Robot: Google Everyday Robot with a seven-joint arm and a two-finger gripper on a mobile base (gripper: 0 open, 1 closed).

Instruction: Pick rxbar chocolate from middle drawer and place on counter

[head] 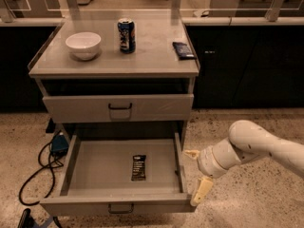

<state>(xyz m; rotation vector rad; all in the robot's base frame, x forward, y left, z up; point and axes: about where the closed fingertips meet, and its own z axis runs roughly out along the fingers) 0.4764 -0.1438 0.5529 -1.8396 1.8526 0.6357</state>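
Note:
The rxbar chocolate (138,167), a small black bar with white print, lies flat near the middle of the floor of the open middle drawer (76,156). My gripper (195,173) is open and empty, just outside the drawer's right front corner, to the right of the bar. One cream finger (192,153) points left at the drawer's right wall, the other (201,192) hangs lower by the front panel. The counter (152,51) is the grey cabinet top above.
On the counter stand a white bowl (83,45), a blue can (126,35) and a dark blue flat packet (183,50). A shut drawer (118,108) sits above the open one. A black cable and blue plug (58,145) lie on the floor at the left.

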